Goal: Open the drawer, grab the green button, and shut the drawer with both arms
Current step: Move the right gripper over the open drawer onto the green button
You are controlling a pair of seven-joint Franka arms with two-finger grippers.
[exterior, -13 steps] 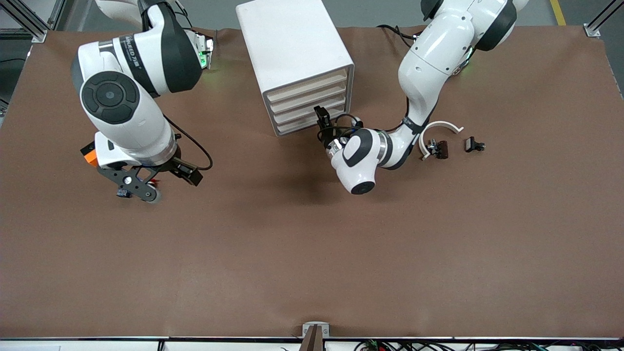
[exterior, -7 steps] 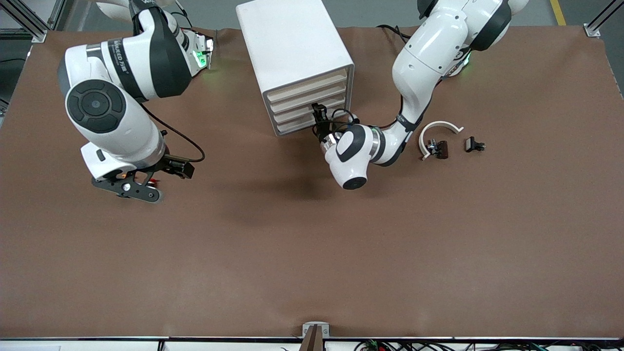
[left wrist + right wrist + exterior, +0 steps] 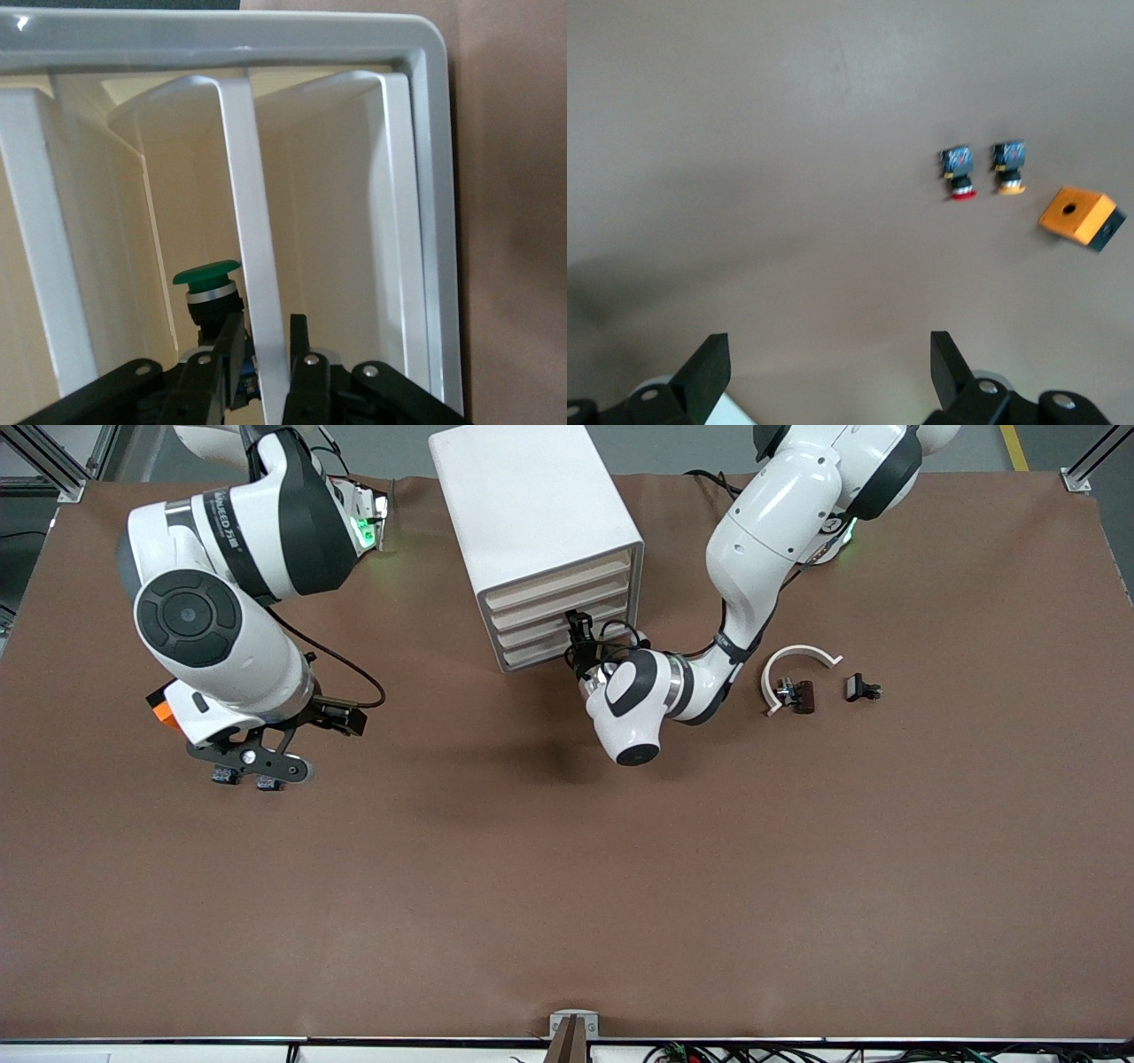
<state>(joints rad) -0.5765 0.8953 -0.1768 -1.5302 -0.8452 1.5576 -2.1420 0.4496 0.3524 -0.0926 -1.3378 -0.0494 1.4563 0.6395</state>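
Observation:
The white cabinet (image 3: 532, 505) stands near the arms' bases with its four beige-fronted drawers pushed in. My left gripper (image 3: 580, 633) is at the front of a lower drawer (image 3: 540, 636). In the left wrist view the left gripper (image 3: 266, 323) has one finger on each side of that drawer's white front lip (image 3: 252, 221), still closing on it. The green-capped button (image 3: 207, 276) shows inside the drawer, just past one finger. My right gripper (image 3: 252, 760) hangs open over the table at the right arm's end; in its own view the right gripper (image 3: 826, 350) holds nothing.
A red-capped button (image 3: 958, 173), a yellow-capped button (image 3: 1008, 166) and an orange block (image 3: 1081, 219) lie on the table under the right gripper. A white curved piece (image 3: 797, 660) and two small dark parts (image 3: 797, 693) (image 3: 861, 688) lie toward the left arm's end.
The left gripper edged up to the drawer front and its fingers narrowed onto the lip. The right arm swung and its gripper shifted a little over the small buttons.

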